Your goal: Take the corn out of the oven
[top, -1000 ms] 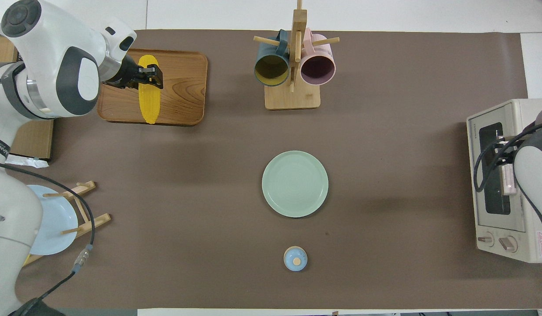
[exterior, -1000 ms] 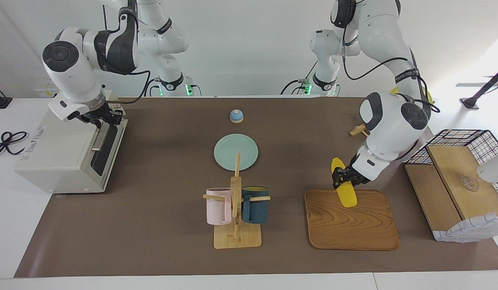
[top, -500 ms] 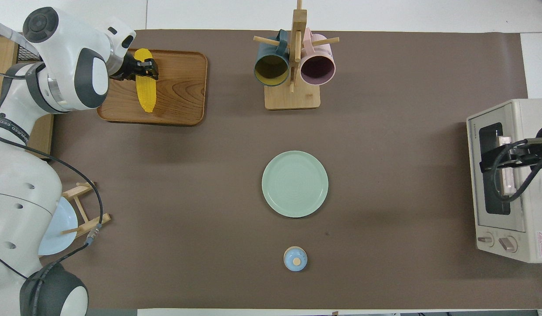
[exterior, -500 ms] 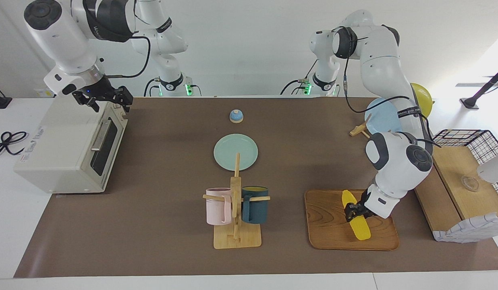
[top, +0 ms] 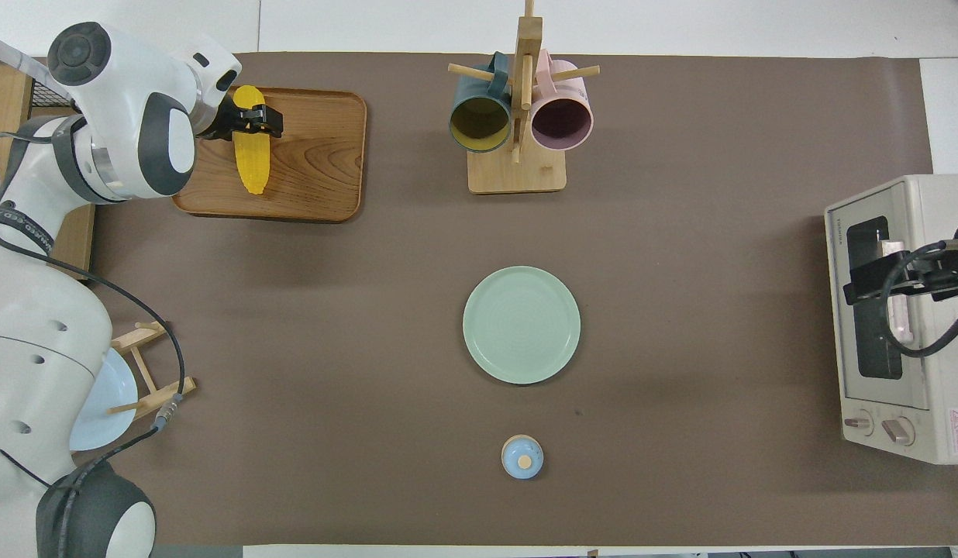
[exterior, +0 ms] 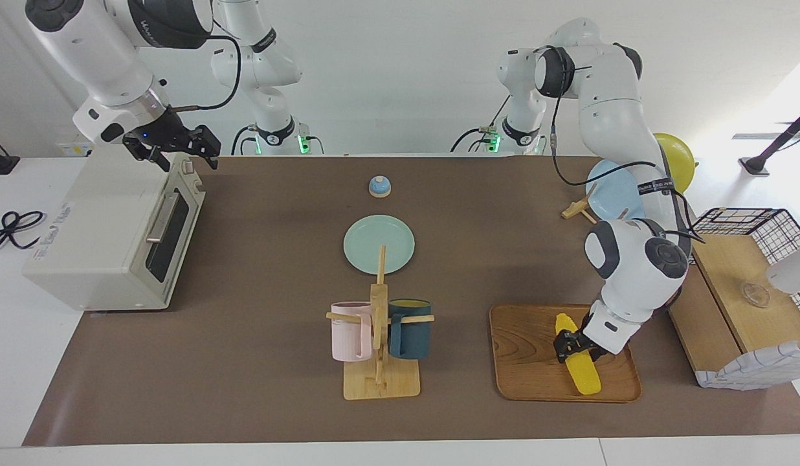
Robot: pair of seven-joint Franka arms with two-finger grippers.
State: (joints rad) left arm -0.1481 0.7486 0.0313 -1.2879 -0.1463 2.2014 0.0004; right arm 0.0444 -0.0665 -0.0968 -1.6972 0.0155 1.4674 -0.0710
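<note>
My left arm bends down steeply from its elbow, wrist angled low over the wooden tray [exterior: 529, 362] at my left arm's end of the table. My left gripper [exterior: 571, 345] sits around the corn [exterior: 580, 369], which lies flat on the tray; I cannot tell whether the fingers press it or have let go. My right arm is raised, its forearm slanting down so that my right gripper [exterior: 180, 145] hangs over the top edge of the oven [exterior: 96, 246], fingers spread and gripping nothing. The oven's door is closed. A green plate [exterior: 378, 243] lies mid-table, with a mug rack [exterior: 380, 336] farther from me.
</note>
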